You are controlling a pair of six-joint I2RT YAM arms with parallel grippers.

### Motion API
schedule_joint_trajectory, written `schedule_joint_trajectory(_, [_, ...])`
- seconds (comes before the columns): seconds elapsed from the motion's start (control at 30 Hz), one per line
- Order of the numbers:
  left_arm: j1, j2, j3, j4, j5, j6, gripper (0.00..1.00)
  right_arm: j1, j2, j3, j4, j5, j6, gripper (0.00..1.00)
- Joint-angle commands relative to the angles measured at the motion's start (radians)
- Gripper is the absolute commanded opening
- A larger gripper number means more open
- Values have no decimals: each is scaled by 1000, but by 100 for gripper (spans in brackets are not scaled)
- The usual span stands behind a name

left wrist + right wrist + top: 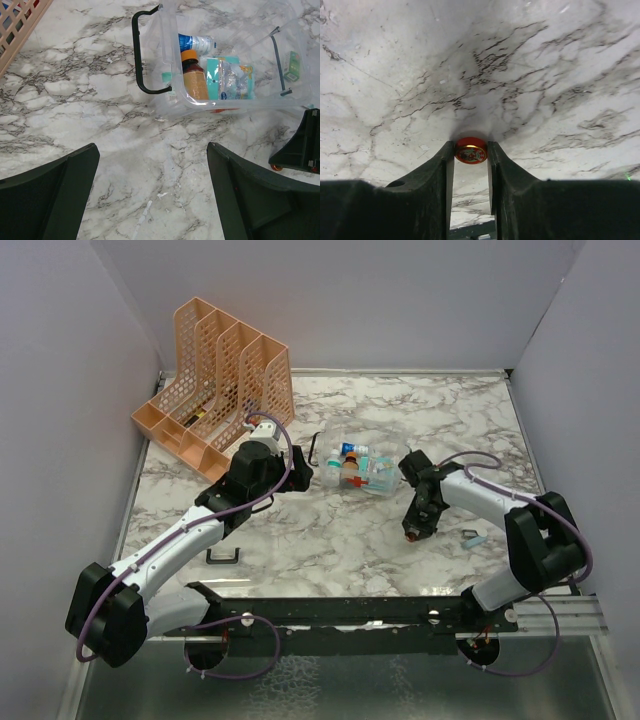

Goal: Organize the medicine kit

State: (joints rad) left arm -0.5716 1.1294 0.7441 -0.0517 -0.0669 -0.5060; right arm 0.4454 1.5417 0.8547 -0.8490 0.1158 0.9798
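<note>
The right hand (471, 148) is narrowed to a slim gap, its two fingers pressed against either side of a small red round thing (471, 153), perhaps a tin or a cap; the label on it is too small to read. The fingertips point down at the marble bench (530, 75), and I cannot tell whether the red piece touches the bench or hangs just above it.

The left hand (152, 150) stands wide open and holds nothing, hovering over bare marble.

In the top view the medicine kit (333, 478) sits at about 10 o'clock from the right hand and at 3 o'clock from the left hand. Its black handle (137, 55) faces the left hand. Through the clear wall show a brown bottle with an orange cap (194, 82), a white bottle with a blue label (199, 41) and a teal packet (234, 80); the kit's far end is cut off in the left wrist view.

The orange mesh rack (215, 380) stands at 11 o'clock from the left hand.
</note>
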Motion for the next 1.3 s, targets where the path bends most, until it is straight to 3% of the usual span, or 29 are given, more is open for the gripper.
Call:
schedule_joint_trajectory(0.0, [-7, -24, -2, 25, 14, 3, 92, -2, -65, 54, -48, 126, 30, 23])
schedule_joint_trajectory(0.13, [-7, -32, -10, 21, 11, 0, 92, -38, -106, 108, -70, 187, 29, 23])
schedule_joint_trajectory(0.4, [-7, -46, -20, 15, -7, 12, 92, -232, -150, 163, -52, 242, -56, 24])
schedule_joint_trajectory(0.6, [-7, -62, -30, 16, -14, 9, 93, -495, -159, 148, 33, 138, -161, 23])
schedule_joint_trajectory(0.8, [-7, -72, -39, 21, -19, 10, 93, -658, -109, 138, 88, 40, -199, 23])
schedule_joint_trajectory(1.27, [-7, -63, -33, 25, -18, 11, 93, -701, -9, 193, 169, 59, -334, 23])
